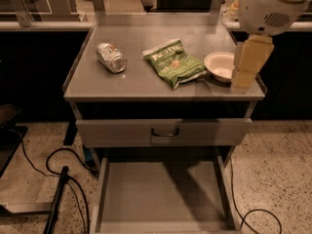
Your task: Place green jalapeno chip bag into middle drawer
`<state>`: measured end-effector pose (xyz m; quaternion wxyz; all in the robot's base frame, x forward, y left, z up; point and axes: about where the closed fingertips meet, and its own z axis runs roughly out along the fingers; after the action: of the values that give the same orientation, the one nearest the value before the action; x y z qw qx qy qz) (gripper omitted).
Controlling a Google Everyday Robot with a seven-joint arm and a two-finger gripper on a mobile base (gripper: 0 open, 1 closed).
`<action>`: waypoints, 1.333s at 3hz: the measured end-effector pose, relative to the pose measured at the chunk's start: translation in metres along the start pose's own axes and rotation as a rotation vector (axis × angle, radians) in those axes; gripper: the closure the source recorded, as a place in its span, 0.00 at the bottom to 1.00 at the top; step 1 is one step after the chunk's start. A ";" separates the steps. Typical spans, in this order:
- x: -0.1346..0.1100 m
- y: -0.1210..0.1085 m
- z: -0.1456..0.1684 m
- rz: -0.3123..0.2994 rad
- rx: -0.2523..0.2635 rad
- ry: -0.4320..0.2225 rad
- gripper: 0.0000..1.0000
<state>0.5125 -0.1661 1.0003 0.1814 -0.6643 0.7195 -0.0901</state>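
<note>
On the floor at far left, black cables (58, 165) loop over speckled tile beside a grey metal cabinet. On the cabinet's flat top (146, 82), toward the left, a crushed silver can (111, 57) lies on its side. Near the middle of the top, well apart from the can, lies the green chip bag (174, 62), flat and crinkled, turned at an angle, its white lettering and reddish picture facing up. One corner of the bag reaches just beside a small white bowl (219, 65), which sits upright near the top's right edge. My gripper (246, 69), a pale cream block, hangs at a tilt over that right edge, just to the right of the bowl and in front of part of its rim. It holds nothing that I can see, and it is fully open. My arm (270, 6), a rounded white housing, fills the upper right corner above it. Below the top, a drawer front (112, 130) with a dark loop handle (165, 132) is pushed in. Under that, the middle drawer (161, 194) is pulled out toward the viewer, its grey floor partly in shadow. Another cable (243, 213) curls on the tile at lower right.
</note>
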 end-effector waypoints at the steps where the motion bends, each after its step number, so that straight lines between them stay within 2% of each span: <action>1: -0.041 -0.036 0.025 -0.104 0.016 -0.009 0.00; 3: -0.049 -0.041 0.031 -0.128 0.029 -0.019 0.00; 4: -0.050 -0.055 0.057 -0.141 0.054 -0.036 0.00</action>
<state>0.5874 -0.1159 0.9757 0.2052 -0.7096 0.6650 -0.1099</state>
